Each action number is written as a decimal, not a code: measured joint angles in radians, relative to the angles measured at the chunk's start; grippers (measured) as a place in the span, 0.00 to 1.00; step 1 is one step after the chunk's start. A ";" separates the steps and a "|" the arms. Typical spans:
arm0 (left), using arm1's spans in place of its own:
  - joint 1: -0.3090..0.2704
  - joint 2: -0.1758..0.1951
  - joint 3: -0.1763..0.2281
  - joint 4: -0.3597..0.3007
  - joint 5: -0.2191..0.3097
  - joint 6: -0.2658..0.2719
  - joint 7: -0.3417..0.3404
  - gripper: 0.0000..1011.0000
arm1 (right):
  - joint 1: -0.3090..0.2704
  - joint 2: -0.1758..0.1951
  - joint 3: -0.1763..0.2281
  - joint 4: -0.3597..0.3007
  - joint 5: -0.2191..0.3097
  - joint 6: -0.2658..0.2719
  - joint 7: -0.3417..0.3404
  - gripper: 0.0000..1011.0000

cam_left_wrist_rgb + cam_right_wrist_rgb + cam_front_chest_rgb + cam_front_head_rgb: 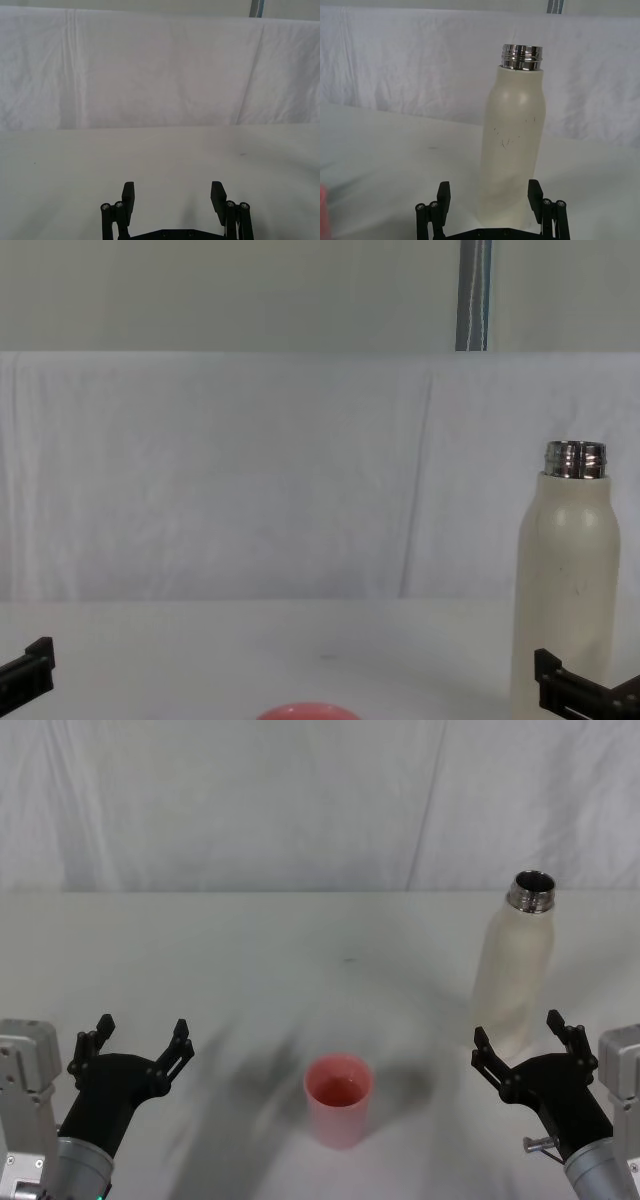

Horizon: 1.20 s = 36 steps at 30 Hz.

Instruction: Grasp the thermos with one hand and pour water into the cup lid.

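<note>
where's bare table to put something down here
Widest free patch: the table behind the cup lid, left of the thermos. Another lies between the open left claw and the cup lid. Crowded: the thermos base, where the open right claw sits.

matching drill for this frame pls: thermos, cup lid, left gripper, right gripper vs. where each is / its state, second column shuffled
Things:
1. thermos
2. cup lid
3. left gripper
4. right gripper

States:
A. open, over bare table at the robot's left
B. upright, uncapped, at the robot's right
C. open, just short of the bottle's base
D. pink, upright, near the table's middle front

Pairs: 1-B, 2-D, 3-A, 4-C
</note>
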 joint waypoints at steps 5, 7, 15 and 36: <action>0.000 0.000 0.000 0.000 0.000 0.000 0.000 0.99 | 0.000 0.000 0.000 0.000 0.000 0.000 0.000 0.99; 0.000 0.000 0.000 0.000 0.000 0.000 0.000 0.99 | 0.000 0.000 0.000 0.000 0.000 0.000 0.000 0.99; 0.000 0.000 0.000 0.000 0.000 0.000 0.000 0.99 | 0.000 0.000 0.000 0.000 0.000 0.000 0.000 0.99; 0.000 0.000 0.000 0.000 0.000 0.000 0.000 0.99 | 0.000 0.000 0.000 0.000 0.000 0.000 0.000 0.99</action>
